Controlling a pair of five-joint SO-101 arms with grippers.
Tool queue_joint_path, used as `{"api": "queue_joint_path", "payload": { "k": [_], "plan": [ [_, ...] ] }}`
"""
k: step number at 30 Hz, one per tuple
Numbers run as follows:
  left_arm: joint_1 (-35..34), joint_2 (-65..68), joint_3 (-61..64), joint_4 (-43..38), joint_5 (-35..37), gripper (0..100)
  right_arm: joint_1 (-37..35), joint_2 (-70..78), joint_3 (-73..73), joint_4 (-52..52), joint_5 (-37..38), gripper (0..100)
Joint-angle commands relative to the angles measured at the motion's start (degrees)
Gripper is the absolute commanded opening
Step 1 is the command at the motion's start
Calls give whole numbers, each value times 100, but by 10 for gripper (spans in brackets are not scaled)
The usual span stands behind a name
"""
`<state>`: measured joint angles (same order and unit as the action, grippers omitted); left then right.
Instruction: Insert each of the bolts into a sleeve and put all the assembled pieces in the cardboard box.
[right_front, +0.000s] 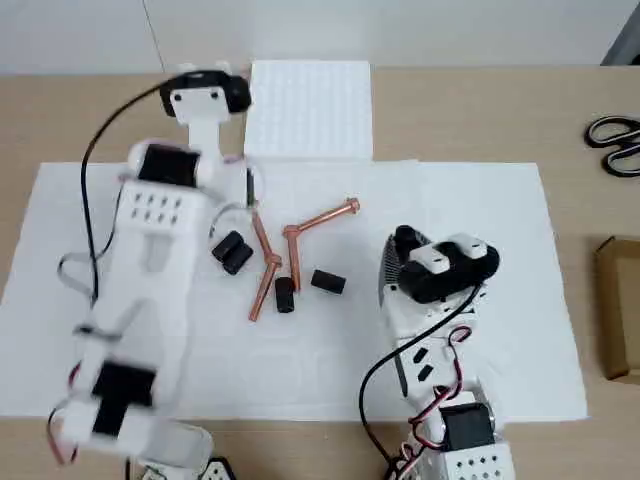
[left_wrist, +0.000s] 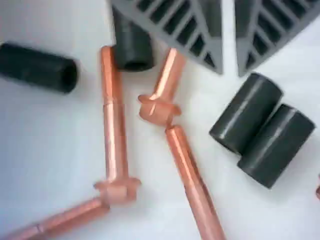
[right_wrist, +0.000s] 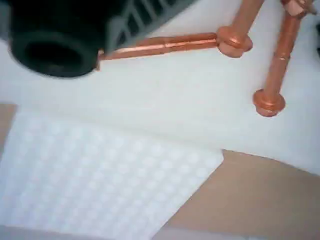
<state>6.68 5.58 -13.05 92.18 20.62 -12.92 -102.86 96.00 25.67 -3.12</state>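
Note:
Several copper bolts (right_front: 268, 240) lie in a zigzag on the white sheet (right_front: 480, 200), also close up in the left wrist view (left_wrist: 112, 130). Black sleeves lie around them: a pair side by side (right_front: 232, 251) (left_wrist: 260, 130) and two single ones (right_front: 327, 282) (right_front: 285, 293). My left gripper (right_front: 250, 200) (left_wrist: 229, 70) hangs open just over the bolts, between the pair of sleeves and a single sleeve (left_wrist: 131, 47), holding nothing. My right gripper (right_front: 400, 255) stands right of the bolts, shut on a black sleeve (right_wrist: 50, 47) beside its grey finger (right_wrist: 145, 17). The cardboard box (right_front: 620, 310) is at the right edge.
A white foam block (right_front: 308, 110) (right_wrist: 100, 185) lies at the back, just behind the sheet. Scissors (right_front: 615, 145) lie at the far right rear. Bare sheet stretches between the right arm and the box.

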Motion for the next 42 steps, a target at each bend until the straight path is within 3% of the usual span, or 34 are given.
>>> {"api": "queue_joint_path", "payload": {
  "k": [1, 4, 10, 17, 27, 42],
  "plan": [
    [35, 1134, -1736, 695, 862, 7, 48, -101, 44, -75, 35, 4],
    [35, 1881, -2466, 826, 1108, 7, 48, -101, 44, -75, 35, 4],
    [237, 2198, -2703, 809, 1433, 12, 40, -101, 44, 426, 35, 4],
    [211, 2796, -2703, 800, 1442, 173, 40, -101, 44, 505, 35, 4],
    [-273, 3560, -2774, 422, 1415, 174, 40, -101, 44, 514, 35, 4],
    [-246, 4782, -4409, 457, 1398, 174, 40, -101, 44, 523, 35, 4]
  ]
}}
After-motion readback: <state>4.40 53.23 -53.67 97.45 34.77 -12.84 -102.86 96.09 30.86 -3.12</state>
